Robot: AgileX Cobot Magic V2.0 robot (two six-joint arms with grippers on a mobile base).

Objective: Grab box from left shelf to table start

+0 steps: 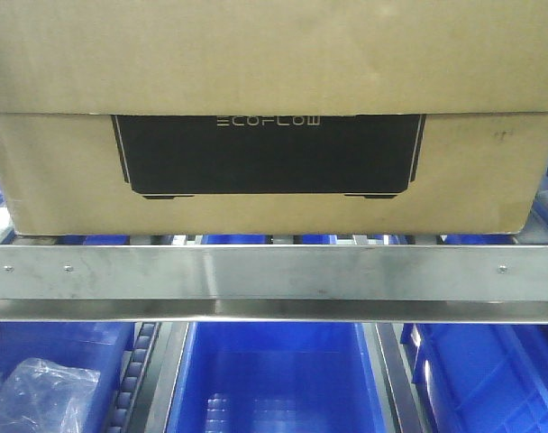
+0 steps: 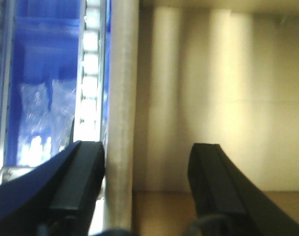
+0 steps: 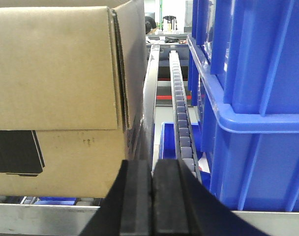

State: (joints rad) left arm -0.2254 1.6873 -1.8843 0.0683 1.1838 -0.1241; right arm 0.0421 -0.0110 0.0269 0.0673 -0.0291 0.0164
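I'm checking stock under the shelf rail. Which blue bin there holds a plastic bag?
The lower-left bin: a crumpled clear plastic bag lies in it. The middle bin shows only its bare bottom; the right bin hides its inside.

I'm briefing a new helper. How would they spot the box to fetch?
Find the shelf with a wide silver rail. The box sits just above it. It is brown cardboard with a black ECOFLOW panel, unlike the blue bins nearby.

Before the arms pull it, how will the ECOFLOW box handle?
Probably stiff: the box is flat-sided, crisp-edged cardboard. Likely slides easily: the shelf has roller tracks. Wider than the front view, so probably awkward, maybe heavy.
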